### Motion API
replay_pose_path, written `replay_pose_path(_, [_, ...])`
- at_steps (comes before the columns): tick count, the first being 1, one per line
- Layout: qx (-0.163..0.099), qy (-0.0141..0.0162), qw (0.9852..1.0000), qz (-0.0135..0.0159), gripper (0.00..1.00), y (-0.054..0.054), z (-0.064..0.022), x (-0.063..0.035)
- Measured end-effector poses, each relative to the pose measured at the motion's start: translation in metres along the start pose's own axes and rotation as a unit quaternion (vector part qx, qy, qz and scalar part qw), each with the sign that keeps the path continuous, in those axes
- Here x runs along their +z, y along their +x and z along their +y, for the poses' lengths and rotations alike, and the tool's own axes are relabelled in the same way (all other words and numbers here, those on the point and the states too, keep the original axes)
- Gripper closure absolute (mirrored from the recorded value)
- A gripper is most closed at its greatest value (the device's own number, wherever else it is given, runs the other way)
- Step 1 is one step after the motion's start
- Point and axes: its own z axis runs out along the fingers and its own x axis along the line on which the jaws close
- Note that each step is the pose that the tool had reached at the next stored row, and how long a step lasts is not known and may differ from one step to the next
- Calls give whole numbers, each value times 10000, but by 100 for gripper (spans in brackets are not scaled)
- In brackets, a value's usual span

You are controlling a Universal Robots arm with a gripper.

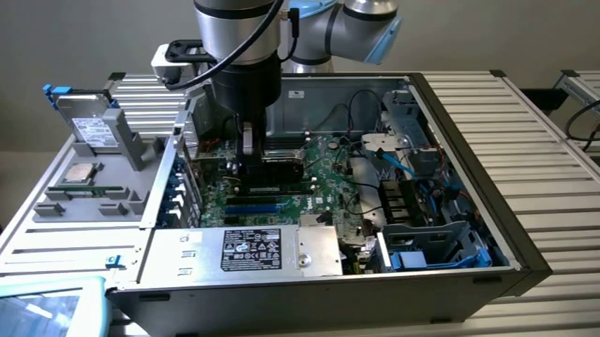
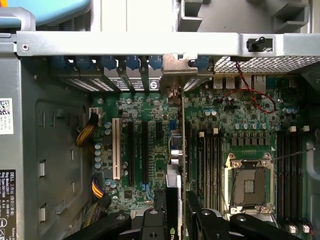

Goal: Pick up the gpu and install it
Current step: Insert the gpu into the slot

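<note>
The gpu (image 1: 277, 168) stands on edge low over the green motherboard (image 1: 314, 200) inside the open computer case, black shroud showing. My gripper (image 1: 249, 156) reaches straight down into the case and is shut on it. In the wrist view the gpu (image 2: 176, 165) runs edge-on away from my gripper (image 2: 174, 212). One black finger (image 2: 152, 220) is on each side of the card. The gpu's metal bracket (image 2: 175, 67) is at the case's rear slot openings. Whether the card sits fully in a slot I cannot tell.
A grey tray outside the case at the exterior view's left holds a silver hard drive (image 1: 89, 126) and a CPU (image 1: 80, 173). The power supply (image 1: 253, 249) sits at the case's near side, drive cage and blue cables (image 1: 422, 210) at the right. Beside the card lie a CPU socket (image 2: 247, 182) and a white slot (image 2: 116, 150).
</note>
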Motion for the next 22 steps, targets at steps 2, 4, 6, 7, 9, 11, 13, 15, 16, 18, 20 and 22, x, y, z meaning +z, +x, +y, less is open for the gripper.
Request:
replay_pose_path(2, [-4, -1, 10000, 2, 73, 1, 0, 17])
replay_pose_path(4, [-5, -1, 10000, 22, 73, 1, 1, 21])
replay_pose_path(6, [-6, 0, 10000, 72, 73, -2, 3, 29])
replay_pose_path(7, [-7, 1, 9999, 117, 73, -5, 3, 32])
replay_pose_path(9, [-7, 2, 9999, 143, 73, -4, 3, 33])
replay_pose_path(11, [-8, 2, 9999, 143, 73, -6, 3, 36])
replay_pose_path(13, [-7, 2, 9999, 143, 73, -12, 6, 44])
replay_pose_path(15, [-7, 2, 9999, 144, 73, -21, 9, 52])
replay_pose_path(16, [-7, 2, 9999, 144, 73, -28, 12, 58])
replay_pose_path(18, [-7, 2, 9999, 144, 73, -51, 20, 74])
replay_pose_path(20, [-7, 2, 9999, 143, 73, -65, 30, 90])
replay_pose_path(22, [-7, 2, 9999, 144, 73, -65, 42, 107])
